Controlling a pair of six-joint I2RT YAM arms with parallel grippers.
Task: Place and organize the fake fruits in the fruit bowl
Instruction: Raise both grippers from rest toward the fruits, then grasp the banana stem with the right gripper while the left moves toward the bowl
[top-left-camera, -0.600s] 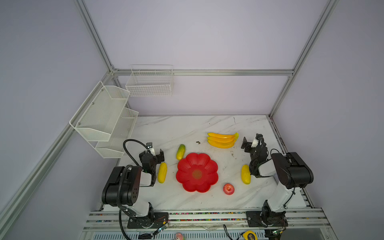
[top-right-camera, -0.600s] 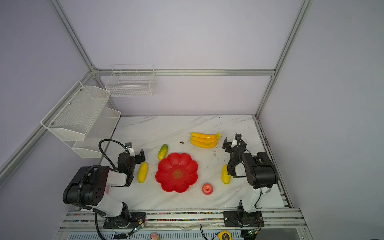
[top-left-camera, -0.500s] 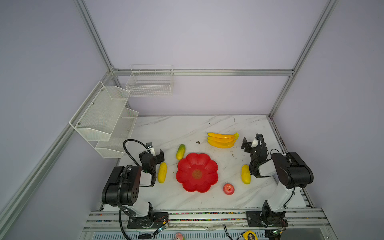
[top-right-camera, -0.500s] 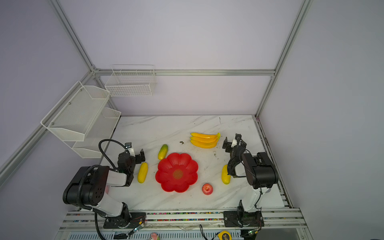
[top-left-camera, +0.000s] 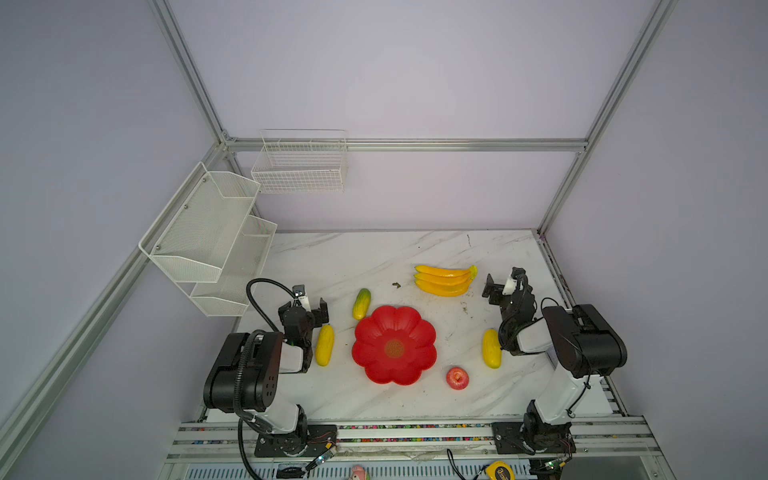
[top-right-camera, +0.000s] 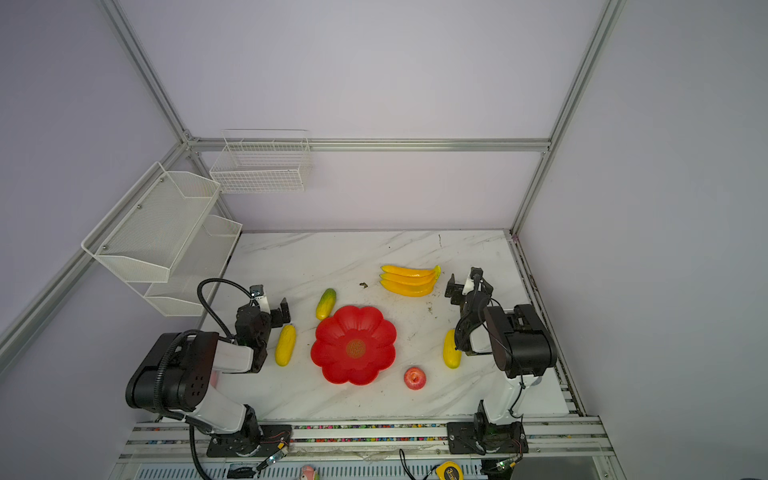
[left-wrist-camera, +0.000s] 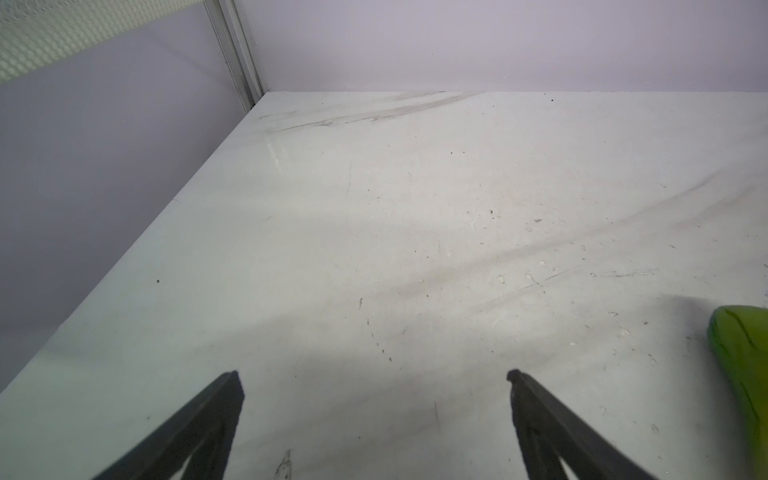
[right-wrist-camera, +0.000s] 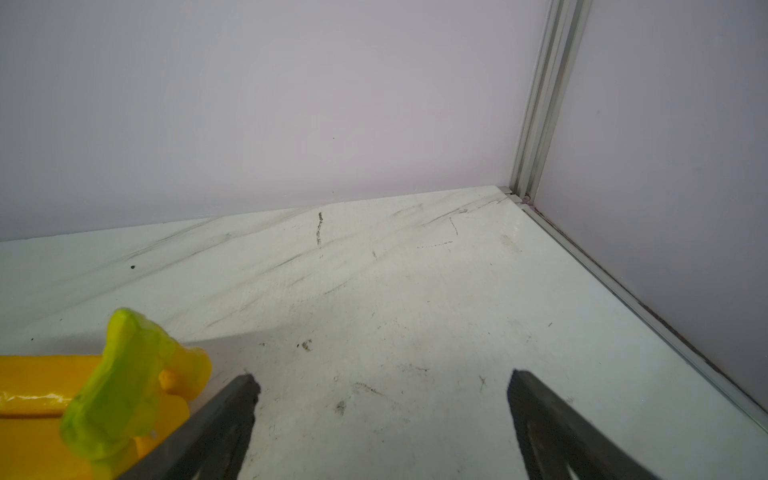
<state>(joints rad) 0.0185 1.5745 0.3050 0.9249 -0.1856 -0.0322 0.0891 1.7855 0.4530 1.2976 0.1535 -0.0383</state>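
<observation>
The red flower-shaped fruit bowl (top-left-camera: 374, 332) (top-right-camera: 336, 332) lies empty mid-table. Around it on the marble lie the fake fruits: a banana bunch (top-left-camera: 444, 280) (right-wrist-camera: 37, 399), a green-yellow oblong fruit (top-left-camera: 361, 303) (left-wrist-camera: 744, 365), two yellow oblong fruits (top-left-camera: 324, 351) (top-left-camera: 491, 354) and a red apple (top-left-camera: 457, 377). My left gripper (top-left-camera: 305, 307) (left-wrist-camera: 374, 378) is open over bare table, left of the green fruit. Over bare table just right of the banana stem, my right gripper (top-left-camera: 503, 284) (right-wrist-camera: 382, 380) also stands open.
White mesh shelves (top-left-camera: 208, 232) hang on the left wall. A wire basket (top-left-camera: 299, 166) hangs on the back wall. A small dark speck (top-left-camera: 395, 285) lies left of the bananas. Frame rails (right-wrist-camera: 623, 291) edge the table on the right.
</observation>
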